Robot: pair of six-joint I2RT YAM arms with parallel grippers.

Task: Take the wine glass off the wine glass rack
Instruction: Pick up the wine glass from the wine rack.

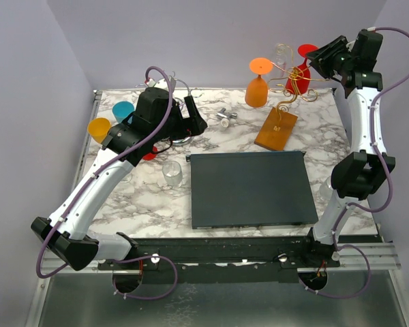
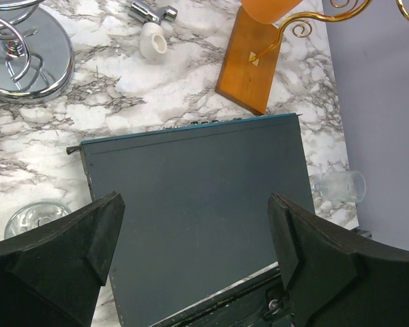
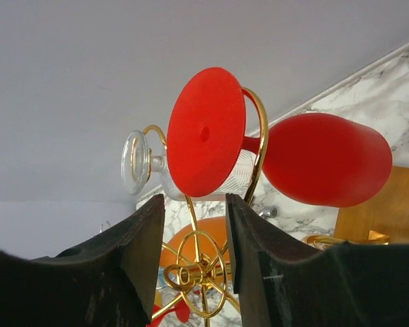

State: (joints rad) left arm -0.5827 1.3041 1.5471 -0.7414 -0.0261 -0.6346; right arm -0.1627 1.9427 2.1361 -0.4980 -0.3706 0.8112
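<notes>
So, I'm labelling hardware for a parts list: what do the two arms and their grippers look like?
Both the left arm and right arm have white links with black joint housings, and a purple cable loops along each. The left gripper and right gripper have chunky matte black fingers. No markings are readable.

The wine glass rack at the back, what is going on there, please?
The right gripper is up at the wine glass rack, its fingers open close to the foot of the red wine glass, which hangs on a gold hook. Nothing is gripped yet. An orange glass and a clear glass hang there too. The left gripper hovers open over the dark mat, holding nothing.
</notes>
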